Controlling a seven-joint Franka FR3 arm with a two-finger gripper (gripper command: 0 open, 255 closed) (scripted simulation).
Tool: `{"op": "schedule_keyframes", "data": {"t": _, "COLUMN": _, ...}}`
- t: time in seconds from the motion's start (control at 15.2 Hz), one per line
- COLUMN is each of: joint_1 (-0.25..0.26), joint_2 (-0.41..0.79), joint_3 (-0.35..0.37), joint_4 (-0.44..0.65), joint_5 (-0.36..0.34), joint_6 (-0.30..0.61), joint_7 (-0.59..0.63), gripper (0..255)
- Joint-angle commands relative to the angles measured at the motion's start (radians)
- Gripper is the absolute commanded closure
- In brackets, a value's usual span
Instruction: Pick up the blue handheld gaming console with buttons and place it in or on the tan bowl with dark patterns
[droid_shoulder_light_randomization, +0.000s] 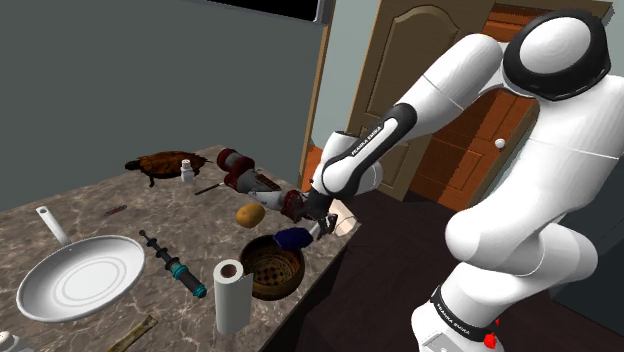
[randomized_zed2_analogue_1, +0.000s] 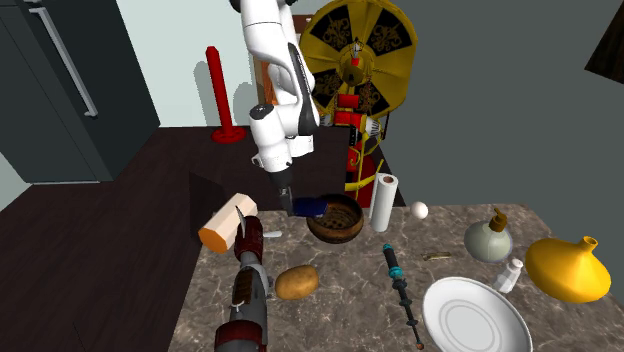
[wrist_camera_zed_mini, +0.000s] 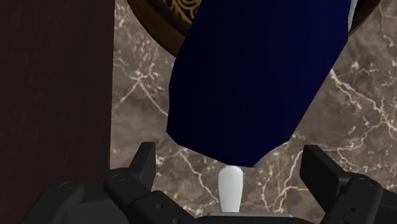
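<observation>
Nearest the wrist camera, the claw (wrist_camera_zed_mini: 230, 158) is seen with its two black fingers (wrist_camera_zed_mini: 145, 167) spread wide apart, and neither is seen touching the dark blue console (wrist_camera_zed_mini: 254, 76) that lies between and beyond them. The console is set over the marbled bench (wrist_camera_zed_mini: 140, 95), its far end reaching across the rim of the brown patterned bowl (wrist_camera_zed_mini: 159, 32); whether it rests there cannot be told. In the shoulder view it is found at the bowl's edge, just under the claw. Beyond the bowl a potato (droid_shoulder_light_randomization: 250, 214) is seen, and farther back a turtle figure (droid_shoulder_light_randomization: 163, 163).
</observation>
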Motion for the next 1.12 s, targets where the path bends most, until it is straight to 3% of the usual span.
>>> {"op": "schedule_keyframes", "data": {"t": 0.0, "joint_1": 0.041, "joint_2": 0.031, "joint_3": -0.047, "joint_4": 0.003, "joint_5": -0.051, "joint_6": 0.024, "joint_7": 0.036, "gripper": 0}}
{"op": "schedule_keyframes", "data": {"t": 0.53, "joint_1": 0.042, "joint_2": 0.03, "joint_3": -0.048, "joint_4": 0.003, "joint_5": -0.049, "joint_6": 0.024, "joint_7": 0.035, "gripper": 0}}
{"op": "schedule_keyframes", "data": {"t": 0.59, "joint_1": 0.042, "joint_2": 0.03, "joint_3": -0.048, "joint_4": 0.003, "joint_5": -0.049, "joint_6": 0.024, "joint_7": 0.035, "gripper": 255}}
{"op": "schedule_keyframes", "data": {"t": 1.06, "joint_1": 0.042, "joint_2": 0.03, "joint_3": -0.048, "joint_4": 0.003, "joint_5": -0.049, "joint_6": 0.024, "joint_7": 0.035, "gripper": 255}}
